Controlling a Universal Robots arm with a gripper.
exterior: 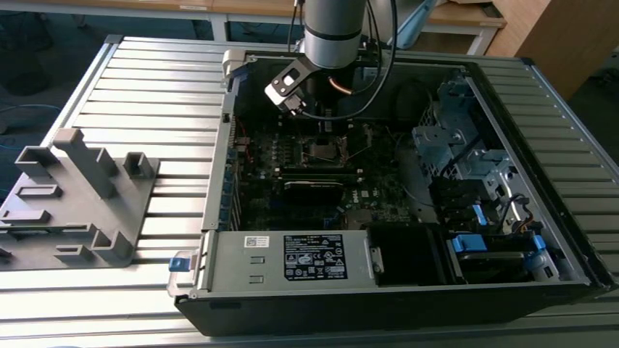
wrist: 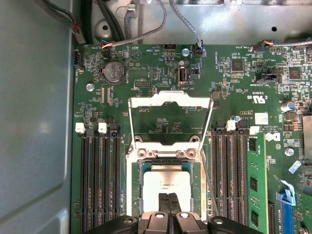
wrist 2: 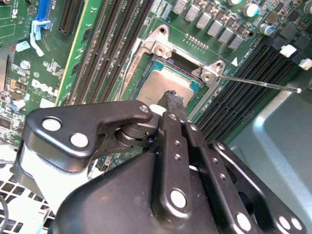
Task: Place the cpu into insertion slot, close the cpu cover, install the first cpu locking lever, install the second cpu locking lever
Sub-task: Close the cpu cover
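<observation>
The cpu (wrist: pixel 168 181) lies flat in the insertion slot (wrist: pixel 168 154) of the green motherboard; in the second wrist view the cpu (wrist 2: pixel 163 85) shows its grey metal top. The cpu cover (wrist: pixel 170 100) stands swung back on its hinge, with the board visible through its window. Two thin wire locking levers (wrist: pixel 208 170) are unlatched beside the socket, and one lever (wrist 2: pixel 258 83) sticks out sideways. My gripper (wrist: pixel 168 196) is shut, its black fingertips pressed together just over the cpu's near edge, with nothing between them. In the exterior view my gripper (exterior: pixel 307 109) hangs above the slot (exterior: pixel 324 150).
The board sits inside an open computer case (exterior: pixel 222 130) with tall metal walls. Memory slots (wrist: pixel 97 180) flank the socket on both sides. Cables (wrist: pixel 190 29) run along the case wall. A grey fixture (exterior: pixel 77 196) stands on the ribbed table at the exterior view's left.
</observation>
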